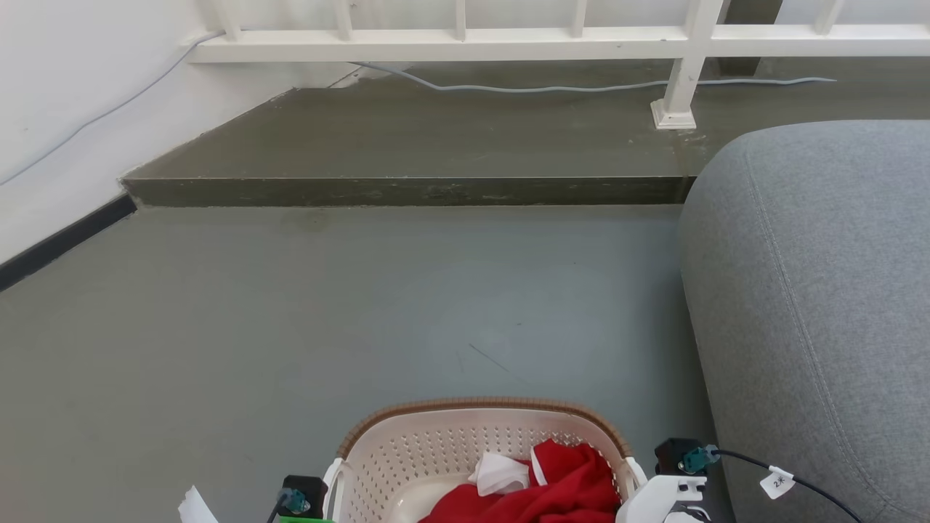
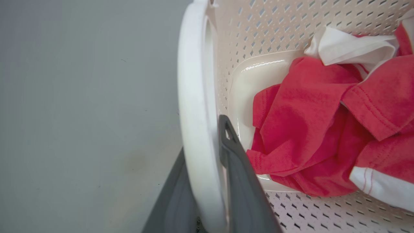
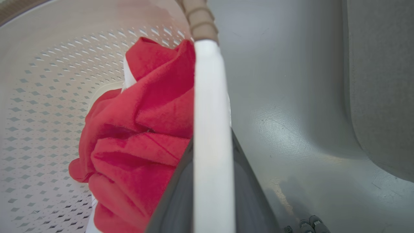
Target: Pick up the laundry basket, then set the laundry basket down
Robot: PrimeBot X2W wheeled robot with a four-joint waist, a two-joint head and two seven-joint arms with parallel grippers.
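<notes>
Both claws grip the laundry basket (image 1: 436, 447) by its side handles.

The left claw (image 2: 203, 139) is closed on the white left handle (image 2: 194, 97), with one dark finger inside the perforated wall and one outside. The right claw (image 3: 212, 139) pinches the right handle (image 3: 210, 97) the same way. The basket lies between the two claws, its brown rim (image 1: 479, 402) ahead of them. A red garment (image 1: 574, 487) and a white cloth (image 1: 501, 472) lie inside, just inward of each claw. The grey floor (image 1: 363, 305) is outward of the left claw, and a grey sofa (image 1: 821, 290) is near the right claw's outer side. Whether the basket touches the floor cannot be told.
</notes>
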